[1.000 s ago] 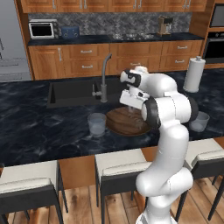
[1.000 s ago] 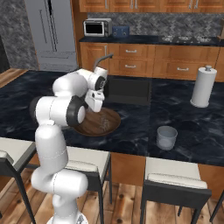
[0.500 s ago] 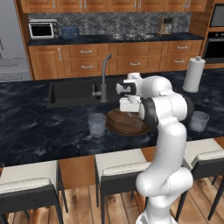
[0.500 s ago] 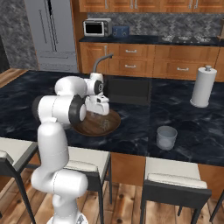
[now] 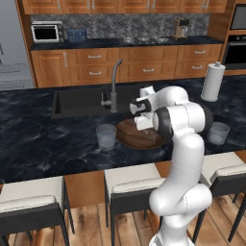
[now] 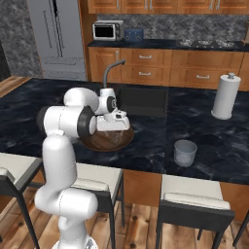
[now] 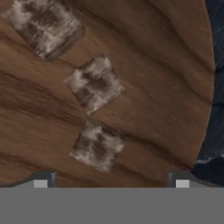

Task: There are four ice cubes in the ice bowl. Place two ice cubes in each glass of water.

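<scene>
1. The tool (image 7: 111, 183) hung low over the ice bowl (image 7: 166, 65), its tips spread wide apart with nothing between them.
2. The nearest ice cube (image 7: 98, 145) lay just ahead of the tips, left of their midline; a second ice cube (image 7: 94, 83) and a third ice cube (image 7: 46, 26) ran onward in a slanting row, the third cut by the frame edge.
3. A fourth cube could not be made out.
4. On the dark worktop (image 5: 38, 144), one glass of water (image 5: 106, 136) stood just beside the bowl; the other glass of water (image 5: 218, 133) stood well apart, partly behind the arm.
</scene>
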Robot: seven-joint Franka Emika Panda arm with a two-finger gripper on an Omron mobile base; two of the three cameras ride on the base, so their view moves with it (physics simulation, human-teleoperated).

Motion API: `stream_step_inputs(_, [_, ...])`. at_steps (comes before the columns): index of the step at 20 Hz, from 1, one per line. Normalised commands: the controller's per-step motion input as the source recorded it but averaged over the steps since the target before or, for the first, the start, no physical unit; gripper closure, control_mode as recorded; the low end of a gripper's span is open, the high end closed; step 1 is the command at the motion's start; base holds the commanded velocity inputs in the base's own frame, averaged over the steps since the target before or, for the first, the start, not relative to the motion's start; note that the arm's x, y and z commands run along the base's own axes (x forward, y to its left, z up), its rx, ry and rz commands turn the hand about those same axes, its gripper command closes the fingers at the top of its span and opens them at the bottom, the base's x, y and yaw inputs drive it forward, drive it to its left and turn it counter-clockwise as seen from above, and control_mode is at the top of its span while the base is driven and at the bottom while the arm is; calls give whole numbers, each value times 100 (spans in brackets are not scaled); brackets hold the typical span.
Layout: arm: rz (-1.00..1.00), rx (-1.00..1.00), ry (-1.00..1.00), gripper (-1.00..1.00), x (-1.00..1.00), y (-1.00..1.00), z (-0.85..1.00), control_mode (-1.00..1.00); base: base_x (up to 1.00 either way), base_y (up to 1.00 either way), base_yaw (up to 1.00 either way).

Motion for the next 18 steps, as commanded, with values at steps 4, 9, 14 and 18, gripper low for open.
stream_step_inputs(4, [17, 0, 0, -100, 69, 0, -10, -100, 0, 0, 0])
stream_step_inputs(9, [9, 2, 0, -100, 51, 0, -25, -100, 0, 0, 0])
stream_step_inputs(14, [1, 5, 0, -100, 7, 0, -38, -100, 0, 0, 0])
stream_step_inputs(18, [0, 1, 2, -100, 0, -4, -24, -100, 0, 0, 0])
